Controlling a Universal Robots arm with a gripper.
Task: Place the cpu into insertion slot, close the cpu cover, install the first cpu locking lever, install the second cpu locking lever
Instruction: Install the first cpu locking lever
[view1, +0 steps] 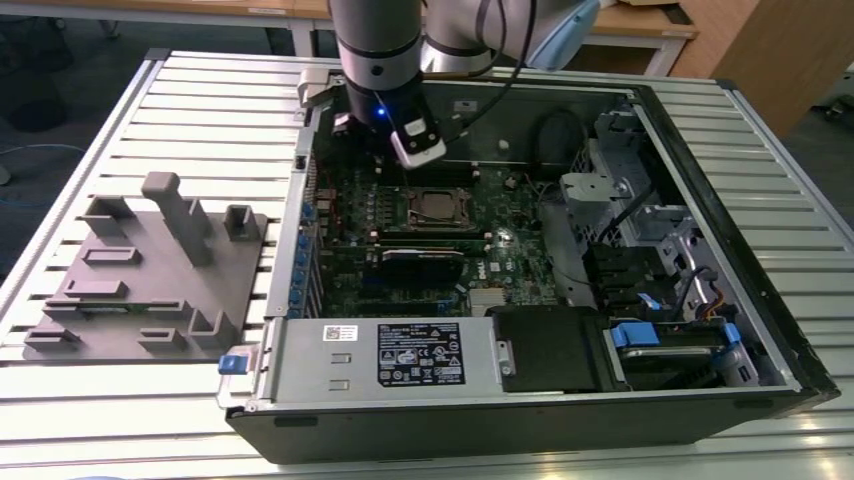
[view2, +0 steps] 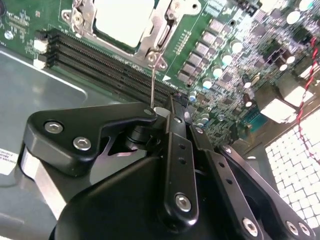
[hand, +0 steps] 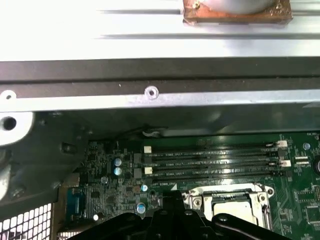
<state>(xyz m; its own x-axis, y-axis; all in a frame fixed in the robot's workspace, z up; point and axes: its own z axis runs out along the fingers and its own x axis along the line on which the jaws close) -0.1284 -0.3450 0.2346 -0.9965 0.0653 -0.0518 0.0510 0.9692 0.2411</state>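
Observation:
The cpu (view1: 433, 205) lies flat in the motherboard socket, so the insertion slot is hidden beneath it. Both wrist views show its silver top (view2: 122, 20) (hand: 231, 210). The cpu cover (view2: 150, 37) lies down around the chip as a thin metal frame (hand: 197, 196). A thin wire locking lever (view2: 151, 82) runs from the cover's corner to the tips of my gripper (view2: 167, 102). The gripper is shut, and I cannot tell whether the lever's end is pinched or only touching. In the exterior view my gripper (view1: 404, 152) hangs just beyond the socket's far side.
Long black memory slots (view2: 100, 60) lie between the socket and the case wall (hand: 150, 100). A black card (view1: 420, 258), the power supply (view1: 400, 355) and drive bays (view1: 641, 230) fill the case. A grey fixture block (view1: 147, 280) sits on the table at the exterior view's left.

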